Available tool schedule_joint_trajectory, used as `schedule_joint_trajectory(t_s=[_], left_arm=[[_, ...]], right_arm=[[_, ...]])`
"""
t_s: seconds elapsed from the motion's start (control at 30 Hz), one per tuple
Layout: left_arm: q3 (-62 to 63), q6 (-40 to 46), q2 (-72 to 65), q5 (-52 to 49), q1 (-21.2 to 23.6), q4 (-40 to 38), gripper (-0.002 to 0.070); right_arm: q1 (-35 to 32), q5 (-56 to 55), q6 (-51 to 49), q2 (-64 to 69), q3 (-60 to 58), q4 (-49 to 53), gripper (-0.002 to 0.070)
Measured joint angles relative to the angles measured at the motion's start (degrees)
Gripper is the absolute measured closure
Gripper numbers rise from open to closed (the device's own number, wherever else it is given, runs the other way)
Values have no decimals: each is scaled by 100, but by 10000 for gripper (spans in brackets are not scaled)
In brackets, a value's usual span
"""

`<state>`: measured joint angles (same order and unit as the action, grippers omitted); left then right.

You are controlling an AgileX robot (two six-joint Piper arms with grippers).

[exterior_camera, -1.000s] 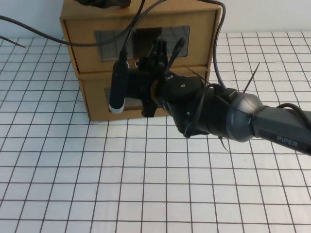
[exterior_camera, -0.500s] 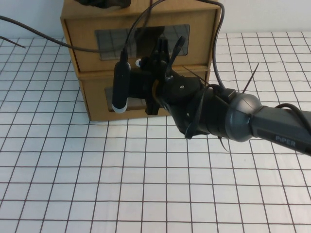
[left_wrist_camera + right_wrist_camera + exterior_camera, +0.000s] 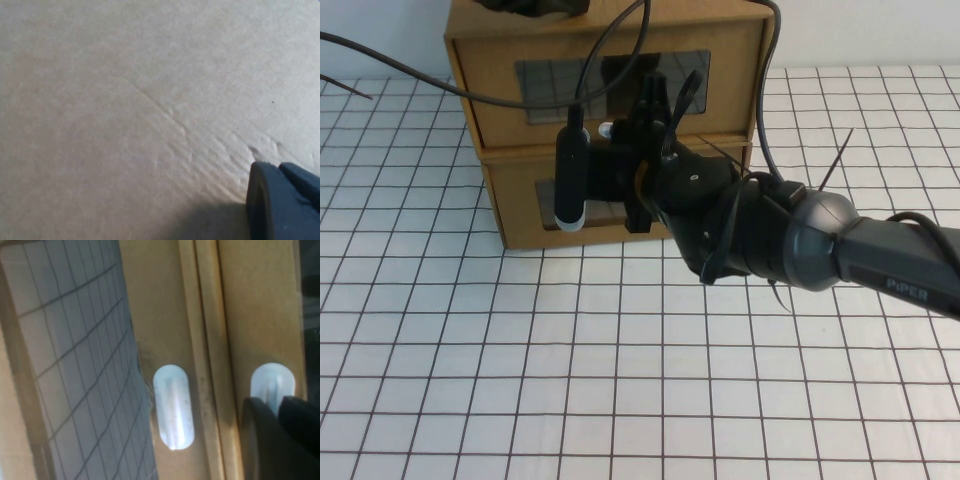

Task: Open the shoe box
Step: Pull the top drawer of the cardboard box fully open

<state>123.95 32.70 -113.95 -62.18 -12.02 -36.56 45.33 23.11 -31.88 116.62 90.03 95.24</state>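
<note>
Well, the white gridded table (image 3: 470, 380) fills most of my high view, and at its far side, left of centre, two brown cardboard boxes are stacked. The upper shoe box (image 3: 490, 90) sits squarely on the lower shoe box (image 3: 515, 200). Both are drawer-style, each with a dark shiny window (image 3: 550, 75) in the front panel facing me, and both fronts look flush and closed.

My right arm (image 3: 790, 240) reaches in from the right across the table toward the box fronts, with a black wrist camera (image 3: 570, 180) slung on its left side. The right gripper (image 3: 657, 100) is up against the front of the upper shoe box, beside its window. In the right wrist view its jaws are drawn nearly together on the end of the white pull tab (image 3: 271, 382) of that box. A second white pull tab (image 3: 172, 407), on the lower shoe box, is untouched.

The left gripper (image 3: 281, 200) hovers very close to plain cardboard. I cannot tell whether it is spread or pressed together.
</note>
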Motion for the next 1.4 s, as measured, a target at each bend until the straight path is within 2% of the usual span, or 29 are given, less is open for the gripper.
schedule_joint_trajectory(t_s=[0.13, 0.37, 0.8, 1.4], left_arm=[[0, 0, 0, 0, 0, 0, 677], [0, -49, 0, -39, 0, 0, 677], [13, -266, 13, -149, -21, 70, 677], [13, -534, 13, -139, -21, 132, 677]], right_arm=[[0, 10, 3, 0, 0, 0, 661], [26, 32, 25, -68, -120, 14, 665], [403, 258, -321, -909, -1287, 95, 666], [1918, 1097, -882, -2442, -3122, -267, 668]])
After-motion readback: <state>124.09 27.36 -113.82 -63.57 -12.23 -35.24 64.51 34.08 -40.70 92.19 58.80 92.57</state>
